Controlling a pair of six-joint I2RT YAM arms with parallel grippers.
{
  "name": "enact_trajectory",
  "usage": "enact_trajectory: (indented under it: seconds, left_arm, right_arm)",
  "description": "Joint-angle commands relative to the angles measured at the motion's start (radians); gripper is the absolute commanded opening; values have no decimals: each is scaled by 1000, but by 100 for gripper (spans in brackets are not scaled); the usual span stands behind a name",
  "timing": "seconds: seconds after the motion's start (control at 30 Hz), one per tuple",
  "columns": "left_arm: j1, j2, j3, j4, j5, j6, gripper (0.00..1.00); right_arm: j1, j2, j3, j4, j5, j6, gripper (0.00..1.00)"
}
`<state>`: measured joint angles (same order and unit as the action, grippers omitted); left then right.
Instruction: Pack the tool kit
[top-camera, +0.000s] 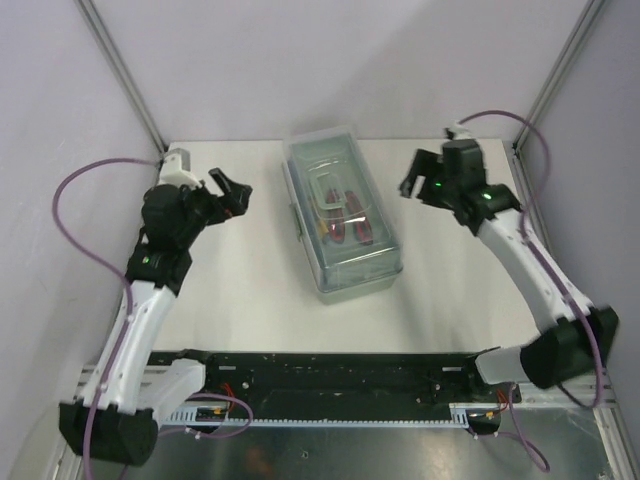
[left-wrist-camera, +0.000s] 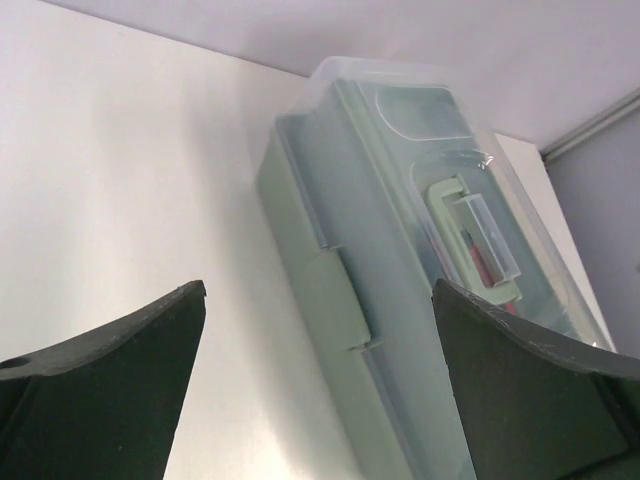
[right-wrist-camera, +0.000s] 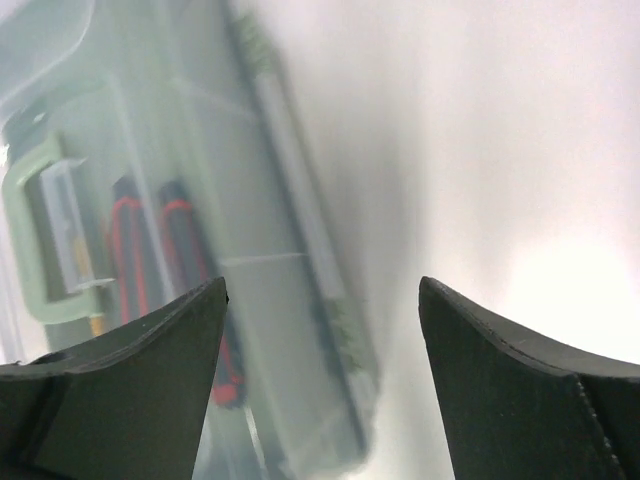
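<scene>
Pale lilac walls (top-camera: 300, 60) and metal frame posts (top-camera: 120, 70) close in a white desk (top-camera: 250, 300). The tool kit (top-camera: 342, 215) lies on it about midway between the left and right edges and nearer the far edge than the near one. Its long sides run from far to near, with the near end turned a little toward the right edge. The clear lid (top-camera: 340, 165) is down over the sage-green box. Through it I can make out red-and-black tool handles (top-camera: 352, 222) lying lengthwise and a green carry handle (left-wrist-camera: 455, 200) on top. A green latch tab (left-wrist-camera: 335, 300) sits on the long side facing the left edge.

The left gripper (top-camera: 232, 192) hangs off the left side of the box, toward the far left part of the desk. It points at the latch side, stands wide, holds nothing and is apart from the box. The right gripper (top-camera: 413, 180) is on the other side, toward the far right corner, aimed at the box's right long side. Its wrist view is blurred, but the fingers are spread wide with only the desk and the box edge showing between them, and it grips nothing. A purple cable (top-camera: 70, 190) loops out from the left arm.
</scene>
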<state>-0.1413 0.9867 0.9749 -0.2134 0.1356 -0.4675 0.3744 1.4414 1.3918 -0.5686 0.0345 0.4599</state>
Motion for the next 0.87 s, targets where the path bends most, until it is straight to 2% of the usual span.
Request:
enact_trajectory:
  seconds: [0.0, 0.3, 0.57, 0.83]
  left_arm:
    - [6, -162, -32, -194, -151, 116, 99]
    - [5, -297, -71, -299, -169, 119, 99]
    - [5, -347, -74, -333, -205, 128, 99]
    - [5, -359, -82, -343, -250, 134, 99]
  right_arm:
    - [-54, -245, -73, -112, 222, -52, 82]
    - [-76, -479, -122, -212, 247, -16, 85]
    - [-79, -640, -126, -334, 374, 12, 85]
    - [-83, -707, -127, -385, 444, 8, 85]
